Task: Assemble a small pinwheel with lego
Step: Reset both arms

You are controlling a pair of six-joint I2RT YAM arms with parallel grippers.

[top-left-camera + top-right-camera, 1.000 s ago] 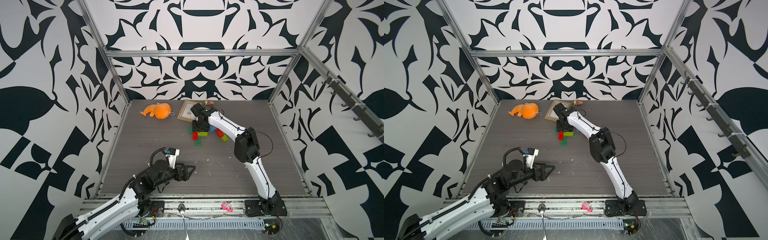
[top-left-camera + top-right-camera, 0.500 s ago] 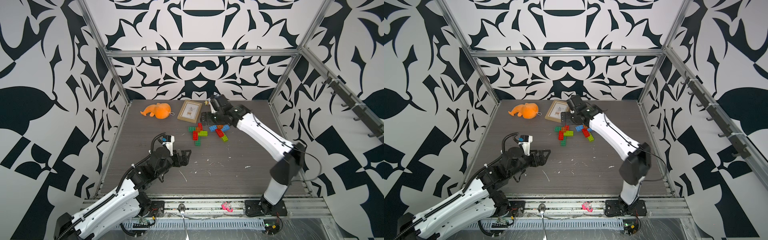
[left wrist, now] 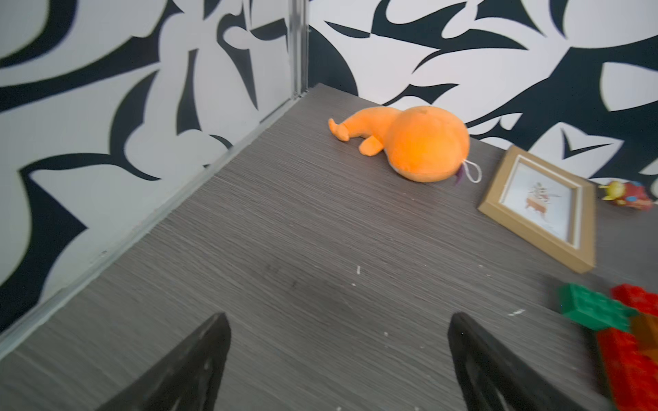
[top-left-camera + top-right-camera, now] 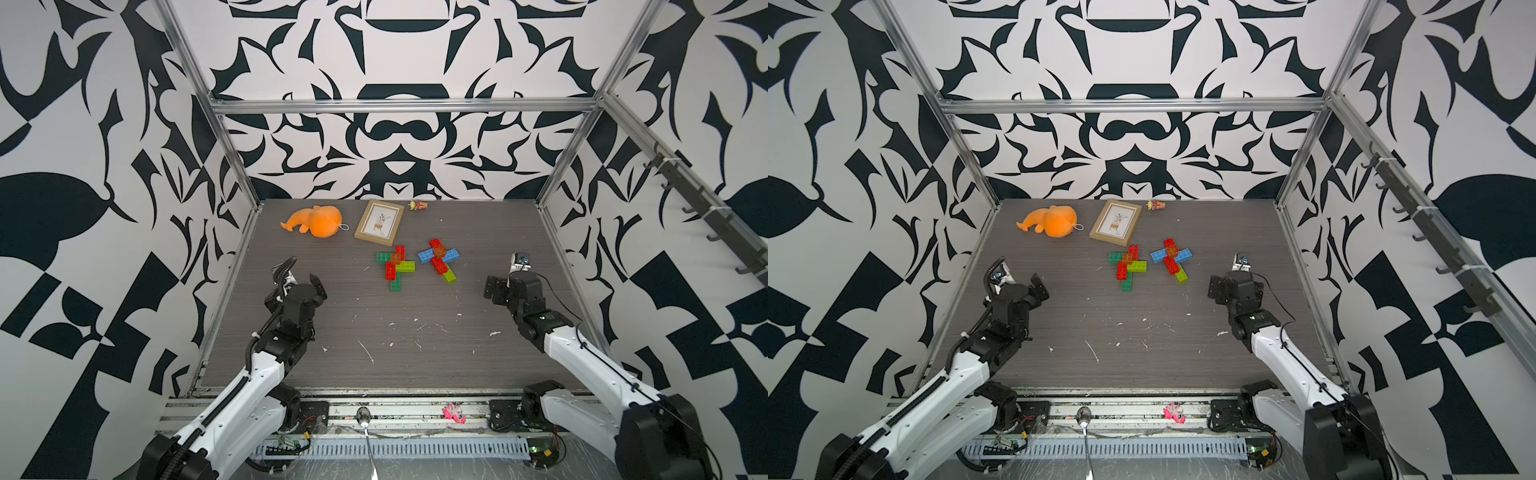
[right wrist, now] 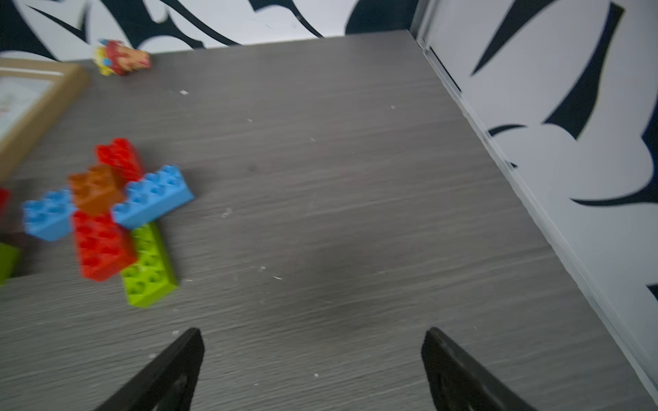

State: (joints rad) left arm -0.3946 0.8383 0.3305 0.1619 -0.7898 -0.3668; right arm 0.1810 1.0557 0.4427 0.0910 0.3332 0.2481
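Although both arms sit over the counter (image 4: 415,332), the left gripper (image 3: 336,316) and right gripper (image 5: 313,331) are spread wide and empty. Lego (image 4: 439,259) lies well ahead of them in two cross-shaped clusters, side by side, near the picture frame (image 4: 379,222).

Lego pinwheel (image 5: 94,188) on table (image 5: 356,178), claw (image 5: 313,331) spread wide

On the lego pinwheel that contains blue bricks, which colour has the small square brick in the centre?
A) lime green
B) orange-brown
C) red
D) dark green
B: in the right wrist view the square brick sits on top where the blue bricks and red bricks meet, and it is orange-brown.
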